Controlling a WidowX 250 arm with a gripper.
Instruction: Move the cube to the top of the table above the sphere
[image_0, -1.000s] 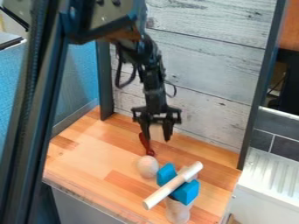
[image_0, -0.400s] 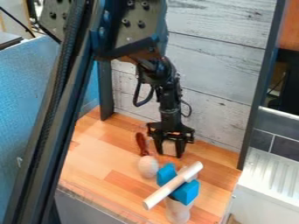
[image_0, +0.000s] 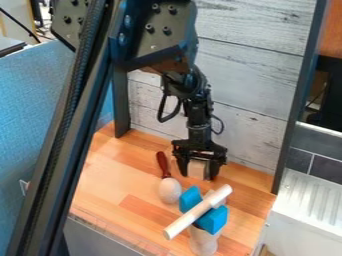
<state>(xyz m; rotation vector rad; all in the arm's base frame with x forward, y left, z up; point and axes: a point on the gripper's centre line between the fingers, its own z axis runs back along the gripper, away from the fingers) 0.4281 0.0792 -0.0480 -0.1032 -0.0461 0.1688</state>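
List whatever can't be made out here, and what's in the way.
- Camera view: the sides of the pale cube, behind the gripper; whether it is gripped can't be told.
- Camera view: the middle of the blue piece, under the pale rod.
- Camera view: the upper end of the arm, cut off by the top edge.

Wooden table (image_0: 127, 180) with sphere (image_0: 169, 191), red stick (image_0: 162, 164), block stack (image_0: 214, 220)

No readable text, labels, numbers or signs anywhere.
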